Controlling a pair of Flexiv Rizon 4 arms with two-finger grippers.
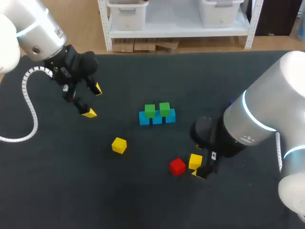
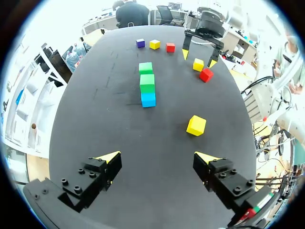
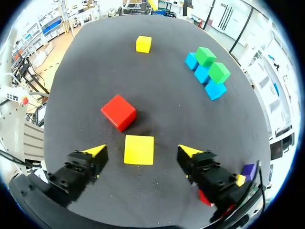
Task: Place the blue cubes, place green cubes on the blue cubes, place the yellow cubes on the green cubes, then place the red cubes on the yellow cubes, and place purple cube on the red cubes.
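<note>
Near the middle of the table (image 1: 143, 200) stands the stack, a row of blue cubes (image 1: 157, 118) carrying two green cubes (image 1: 149, 110). Well apart from the stack, off its near right corner, a yellow cube (image 3: 138, 149) lies flat between the spread jaws of the right gripper (image 3: 143, 151). Neither tip seems to touch it. A red cube (image 3: 118, 112) sits just beside it. A second yellow cube (image 1: 119, 145) lies near the stack's near left. The left gripper (image 2: 158, 156) hangs farther left of the stack, jaws spread and empty. The cube looks light, rigid and smooth. Pinching two opposite flat faces squarely should hold best, since a corner grip could let it twist.
</note>
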